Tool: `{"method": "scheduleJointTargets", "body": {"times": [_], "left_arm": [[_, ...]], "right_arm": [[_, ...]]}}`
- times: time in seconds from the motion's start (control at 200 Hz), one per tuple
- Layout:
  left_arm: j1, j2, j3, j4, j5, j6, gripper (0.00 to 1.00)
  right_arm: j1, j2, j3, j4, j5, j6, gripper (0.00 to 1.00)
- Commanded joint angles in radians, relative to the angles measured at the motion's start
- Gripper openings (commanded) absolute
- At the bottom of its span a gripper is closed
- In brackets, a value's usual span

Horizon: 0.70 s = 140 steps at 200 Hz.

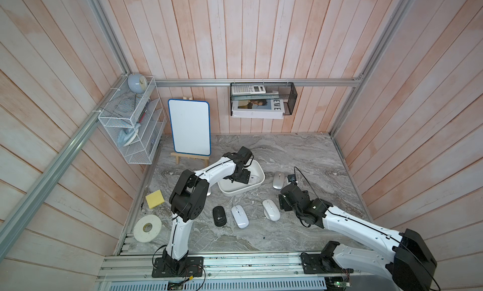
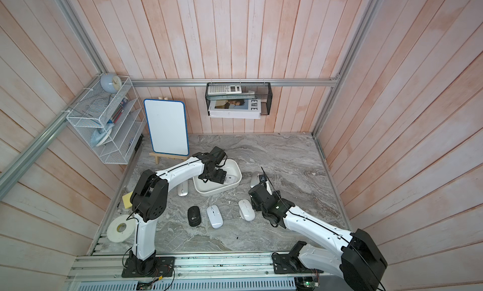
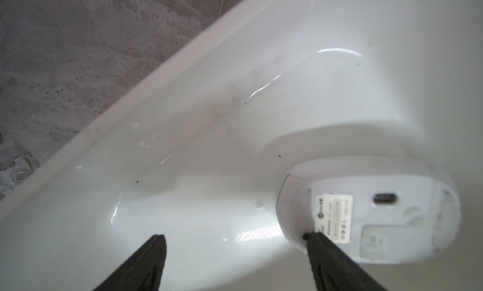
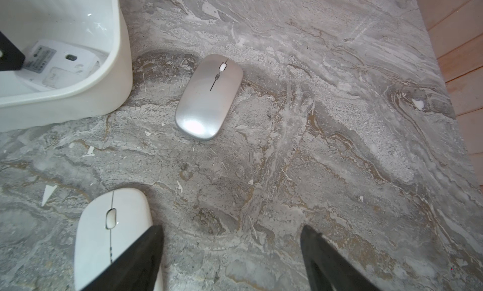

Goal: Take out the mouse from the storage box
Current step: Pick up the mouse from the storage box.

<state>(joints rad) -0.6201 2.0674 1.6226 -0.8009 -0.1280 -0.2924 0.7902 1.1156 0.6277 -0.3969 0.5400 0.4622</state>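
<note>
The white storage box sits mid-table in both top views. One white mouse lies in it upside down, its label and sensor facing up, against the box's wall; the right wrist view also shows this mouse. My left gripper reaches down into the box and is open, with bare box floor between its fingers. One of its fingertips touches the mouse's edge. My right gripper hangs open over bare table, right of the box.
A silver mouse lies just right of the box. A white mouse lies beside my right gripper. Another white mouse and a black mouse lie in front. At the left are yellow notes, a tape roll and a whiteboard.
</note>
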Motion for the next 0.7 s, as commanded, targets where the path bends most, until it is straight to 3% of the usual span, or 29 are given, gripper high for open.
{"method": "scheduleJointTargets", "body": {"times": [0.0,0.695], "left_arm": [[-0.027,-0.039,0.02,0.031,0.041,0.073,0.9],[-0.046,0.145,0.22,-0.13,0.119,0.22,0.83]], "right_arm": [[-0.005,0.007,0.01,-0.001,-0.001,-0.01,0.86],[-0.006,0.029,0.02,-0.002,-0.002,-0.011,0.86]]}}
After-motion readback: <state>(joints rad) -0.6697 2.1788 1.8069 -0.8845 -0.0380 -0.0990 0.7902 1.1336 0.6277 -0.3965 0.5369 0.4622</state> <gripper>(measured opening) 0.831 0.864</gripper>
